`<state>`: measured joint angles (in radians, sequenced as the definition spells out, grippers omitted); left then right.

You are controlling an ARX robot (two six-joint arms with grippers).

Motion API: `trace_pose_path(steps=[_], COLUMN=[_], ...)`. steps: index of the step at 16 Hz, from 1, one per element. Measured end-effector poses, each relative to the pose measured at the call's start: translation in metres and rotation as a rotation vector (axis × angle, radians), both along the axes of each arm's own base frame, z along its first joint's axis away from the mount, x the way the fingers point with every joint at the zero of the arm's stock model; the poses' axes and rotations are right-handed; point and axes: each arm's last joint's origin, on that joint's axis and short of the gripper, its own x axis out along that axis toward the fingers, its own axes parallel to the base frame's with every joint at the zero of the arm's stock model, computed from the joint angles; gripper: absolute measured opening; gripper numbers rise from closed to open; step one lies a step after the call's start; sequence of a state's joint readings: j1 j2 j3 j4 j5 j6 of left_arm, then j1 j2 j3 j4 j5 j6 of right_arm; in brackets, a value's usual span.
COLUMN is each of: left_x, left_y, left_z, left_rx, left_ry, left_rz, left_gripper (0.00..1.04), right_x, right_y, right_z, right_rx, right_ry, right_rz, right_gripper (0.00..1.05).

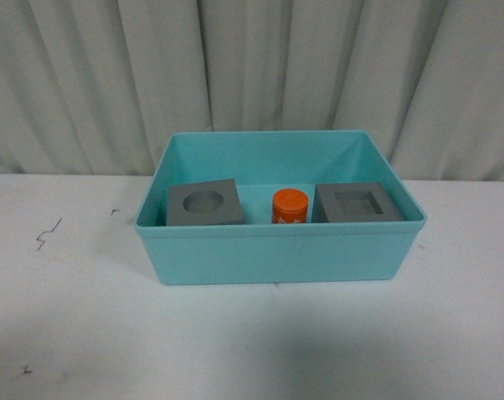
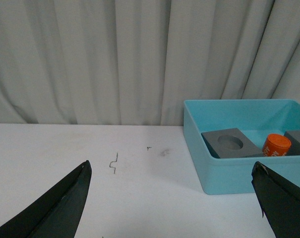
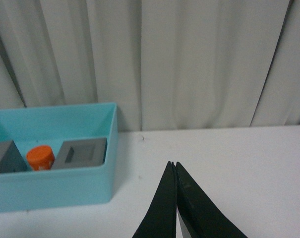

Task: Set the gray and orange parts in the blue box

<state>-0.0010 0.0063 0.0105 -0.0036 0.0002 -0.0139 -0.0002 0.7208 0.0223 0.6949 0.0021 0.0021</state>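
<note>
Since all three parts already sit inside the light turquoise-blue plastic bin (image 1: 281,250) at centre frame, the placing looks finished: matte gray cube with round recess (image 1: 204,203), orange cylinder (image 1: 289,206), gray cube with square recess (image 1: 356,203).

At the lower corners of the left wrist view, the left gripper (image 2: 172,206) gapes wide, empty.

Bottom centre of the right wrist view, the right gripper (image 3: 175,198) is pinched closed on nothing.

Next, probably, only retreat.

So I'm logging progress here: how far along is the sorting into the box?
It looks finished. Both gray cubes and the orange cylinder sit inside the blue box. Nothing is in hand: the left gripper is open, the right gripper shut and empty. Nothing is visibly left.
</note>
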Motion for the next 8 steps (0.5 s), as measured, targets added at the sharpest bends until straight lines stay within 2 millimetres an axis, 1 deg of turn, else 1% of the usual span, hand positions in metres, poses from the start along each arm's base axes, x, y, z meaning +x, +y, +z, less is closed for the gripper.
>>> trace_pose_path(steps=[1,4,8], left_x=[0.000,0.000,0.000], left_y=[0.000,0.000,0.000], left_z=[0.000,0.000,0.000], left_rx=[0.000,0.000,0.000], left_ry=[0.000,0.000,0.000], left_rz=[0.000,0.000,0.000], left_gripper=[0.98,0.98,0.98], right_x=[-0.003,-0.011,-0.019], right_y=[0.000,0.000,0.000], right_z=[-0.004,0.002,0.004], right_rx=[0.000,0.000,0.000], right_ry=[0.031,-0.014,-0.012], right_rz=[0.000,0.000,0.000], right_gripper=[0.02,0.02,0.02])
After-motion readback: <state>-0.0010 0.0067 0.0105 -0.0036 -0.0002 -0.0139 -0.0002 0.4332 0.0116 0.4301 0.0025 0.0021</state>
